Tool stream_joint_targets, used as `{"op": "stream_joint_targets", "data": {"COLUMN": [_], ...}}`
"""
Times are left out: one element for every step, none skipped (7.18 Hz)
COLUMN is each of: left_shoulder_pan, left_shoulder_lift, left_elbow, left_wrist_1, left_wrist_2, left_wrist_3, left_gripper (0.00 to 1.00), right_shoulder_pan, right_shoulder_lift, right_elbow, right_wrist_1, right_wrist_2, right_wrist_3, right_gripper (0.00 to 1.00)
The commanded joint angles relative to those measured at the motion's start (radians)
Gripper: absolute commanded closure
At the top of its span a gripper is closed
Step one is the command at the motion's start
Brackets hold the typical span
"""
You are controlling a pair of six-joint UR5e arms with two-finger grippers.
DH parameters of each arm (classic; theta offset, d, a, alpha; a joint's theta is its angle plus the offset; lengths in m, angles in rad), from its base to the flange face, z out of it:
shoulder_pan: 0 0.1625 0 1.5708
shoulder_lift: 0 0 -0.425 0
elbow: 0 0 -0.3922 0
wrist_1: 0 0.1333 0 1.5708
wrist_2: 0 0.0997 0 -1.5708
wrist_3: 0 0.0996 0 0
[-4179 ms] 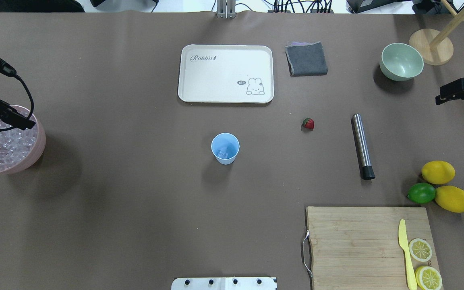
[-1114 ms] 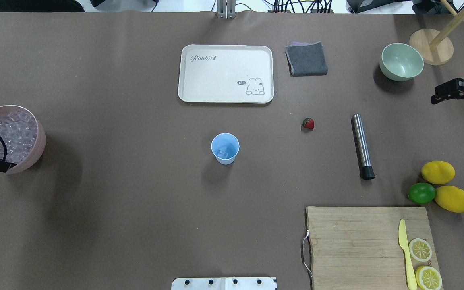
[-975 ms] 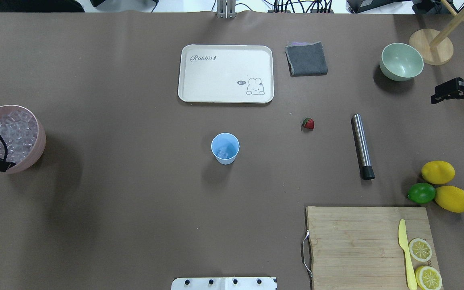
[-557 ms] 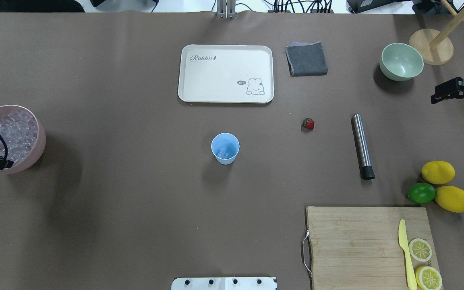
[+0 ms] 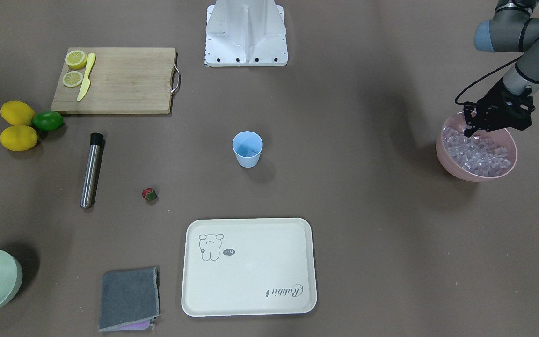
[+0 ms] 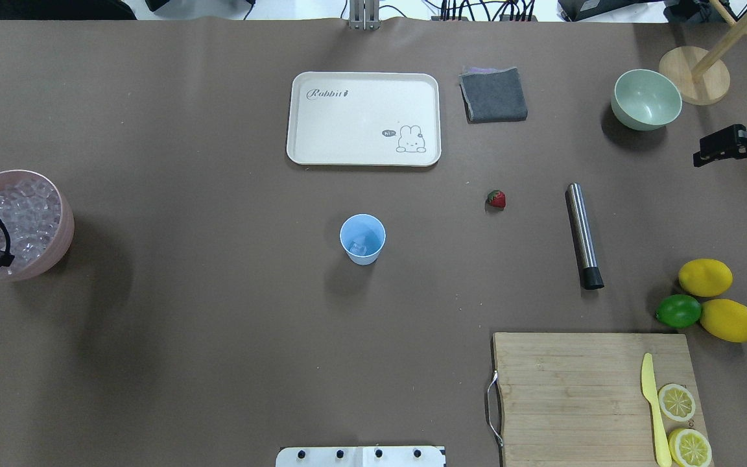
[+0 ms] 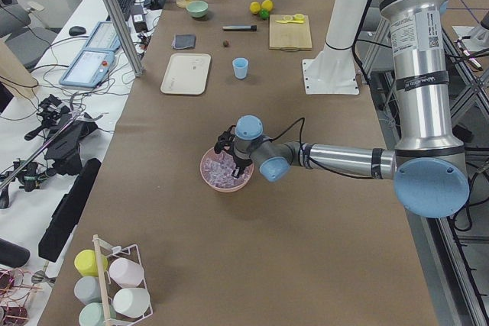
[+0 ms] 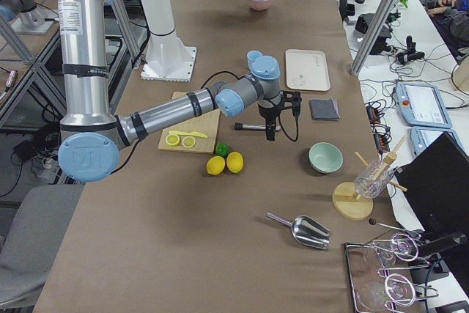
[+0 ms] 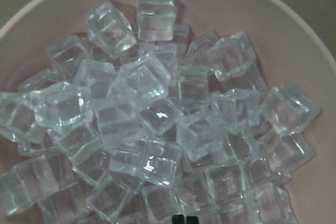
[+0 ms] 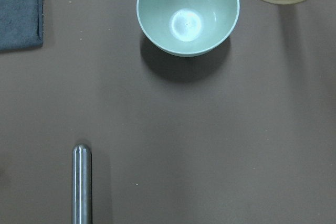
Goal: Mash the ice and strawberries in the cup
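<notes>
Upright blue cup (image 6: 362, 239) holds ice (image 6: 357, 247); strawberry (image 6: 496, 199) apart.

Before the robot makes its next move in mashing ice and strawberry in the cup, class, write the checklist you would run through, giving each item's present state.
1. Cup upright and unobstructed: ok, it stands alone mid-table.
2. Ice in the cup: ok, at least one cube lies at the bottom.
3. Strawberry in the cup: not ok, it lies on the table, apart from the cup.
4. Left gripper open: not ok, its tips sit together over the pink bowl.
5. Right gripper open: ok; it hangs near the table's edge.
6. Steel muddler free to pick up: ok, it lies flat with nothing on it.
</notes>
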Motion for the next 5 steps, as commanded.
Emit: {"op": "stream_joint_targets", "data": {"left_shoulder_pan": [-0.008, -0.009, -0.008, -0.009, -0.008], "left_shoulder_lift": [-0.004, -0.010, -0.011, -0.010, -0.004], "left_elbow": [-0.008, -0.012, -0.030, -0.041, -0.047], "left_wrist_1": [0.005, 0.020, 0.040, 0.049, 0.049], "left_wrist_2": [-0.007, -0.013, -0.015, -0.013, -0.013], "left_wrist_3": [0.001, 0.001, 0.001, 0.001, 0.001], "left_gripper": [1.00, 0.88, 0.44, 0.33, 0.33], "right_shoulder_pan": [0.000, 0.000, 0.000, 0.000, 0.000], "right_shoulder_lift": [0.000, 0.000, 0.000, 0.000, 0.000], "right_elbow": [0.000, 0.000, -0.001, -0.001, -0.003], "right_wrist_1": [0.000, -0.002, -0.002, -0.002, -0.002], "right_wrist_2": [0.000, 0.000, 0.000, 0.000, 0.000], "right_wrist_3": [0.000, 0.002, 0.000, 0.002, 0.002], "right_gripper": [0.00, 0.00, 0.00, 0.00, 0.00]}}
